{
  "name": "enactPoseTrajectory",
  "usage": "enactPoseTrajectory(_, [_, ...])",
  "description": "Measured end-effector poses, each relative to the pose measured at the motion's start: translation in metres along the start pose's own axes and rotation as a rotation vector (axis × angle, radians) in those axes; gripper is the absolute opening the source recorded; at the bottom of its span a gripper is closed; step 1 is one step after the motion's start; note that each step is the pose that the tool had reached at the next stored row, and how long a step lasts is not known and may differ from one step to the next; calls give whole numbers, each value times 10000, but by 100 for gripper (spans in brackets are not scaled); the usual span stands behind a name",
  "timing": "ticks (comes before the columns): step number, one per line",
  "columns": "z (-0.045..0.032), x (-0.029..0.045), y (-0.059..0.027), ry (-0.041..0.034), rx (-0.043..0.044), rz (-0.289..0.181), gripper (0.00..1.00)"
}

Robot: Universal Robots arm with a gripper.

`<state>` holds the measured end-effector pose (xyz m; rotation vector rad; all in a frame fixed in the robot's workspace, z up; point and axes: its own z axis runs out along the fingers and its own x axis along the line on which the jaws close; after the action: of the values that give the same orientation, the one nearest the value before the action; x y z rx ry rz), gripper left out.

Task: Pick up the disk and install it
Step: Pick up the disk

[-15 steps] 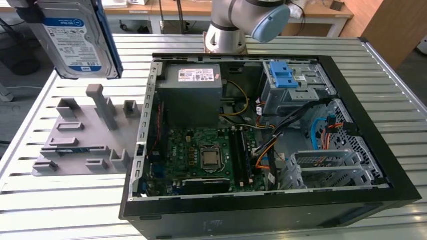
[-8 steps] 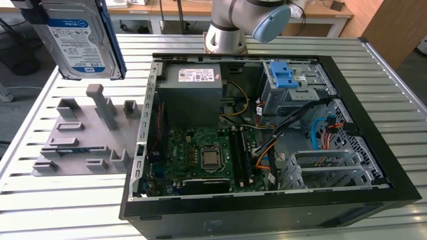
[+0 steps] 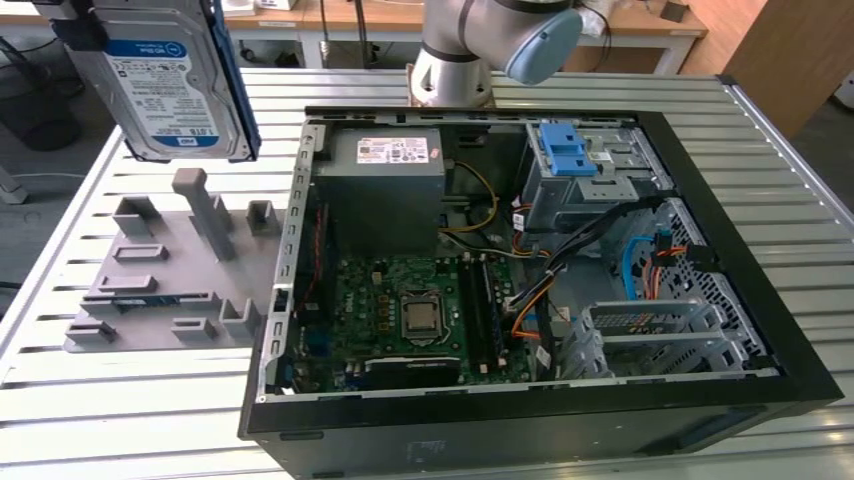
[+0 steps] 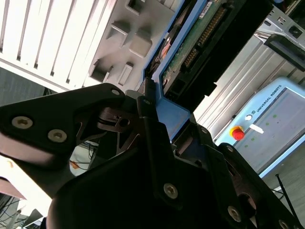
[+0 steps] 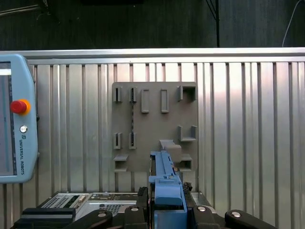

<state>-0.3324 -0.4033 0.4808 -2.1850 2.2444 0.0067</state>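
The disk [image 3: 167,85], a silver drive with a white-and-blue label in a blue carrier, hangs upright in the air at the exterior view's upper left, above the grey holder plate [image 3: 167,270]. In the first wrist view my gripper [image 5: 167,206] is shut on the disk's blue carrier edge [image 5: 164,176], with the holder plate [image 5: 152,124] well below it. The second wrist view shows the black fingers [image 4: 143,109] clamped on the blue frame, and the disk's green circuit board [image 4: 190,47] beyond them. The open computer case [image 3: 287,300] lies to the exterior view's right of the disk.
Inside the case are a grey cage with blue latches [image 3: 587,170], a power-supply box [image 3: 387,180], the mainboard [image 3: 414,310] and loose cables [image 3: 641,260]. The arm's base [image 3: 454,60] stands behind the case. A teach pendant [image 5: 14,119] lies on the ribbed metal table [image 5: 248,119].
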Motion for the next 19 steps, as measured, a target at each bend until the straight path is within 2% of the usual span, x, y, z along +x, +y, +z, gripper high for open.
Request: enactPoseTrajectory(19, [0,87,-212,0,-1,0,36])
